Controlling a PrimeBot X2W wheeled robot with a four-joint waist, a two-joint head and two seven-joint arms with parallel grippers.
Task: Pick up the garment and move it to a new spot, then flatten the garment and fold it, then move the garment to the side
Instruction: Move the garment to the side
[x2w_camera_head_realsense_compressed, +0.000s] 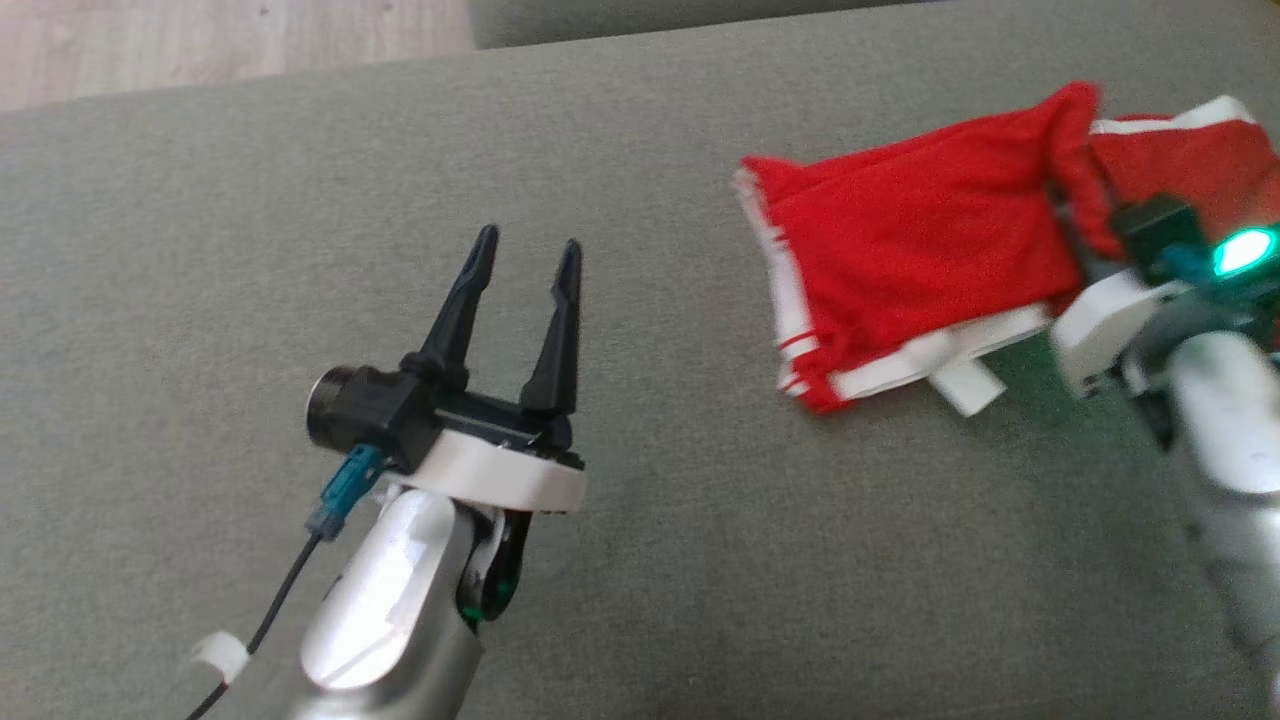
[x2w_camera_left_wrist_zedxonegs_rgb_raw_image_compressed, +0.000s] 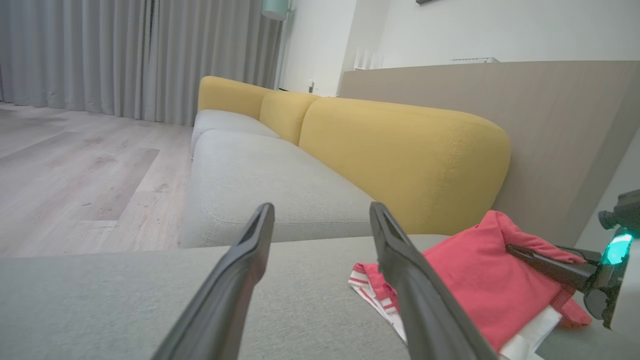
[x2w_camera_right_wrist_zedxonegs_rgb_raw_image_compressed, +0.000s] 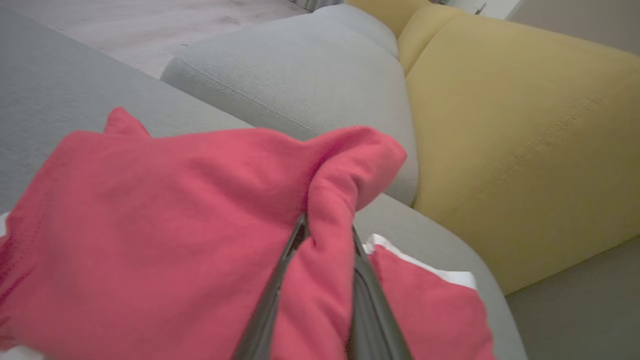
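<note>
The garment is red with white trim and lies bunched at the right of the grey cushion. My right gripper is shut on a raised fold of that garment, and the red cloth is pinched between its two dark fingers. The head view shows the right wrist with its green light beside the lifted fold. My left gripper hovers open over bare cushion to the left of the garment, with nothing between its fingers. In the left wrist view the garment sits to the right of the left gripper.
A yellow sofa backrest rises behind the grey seat, with a wooden panel wall beyond. Wood floor borders the cushion's far left edge. Grey curtains hang at the back of the room.
</note>
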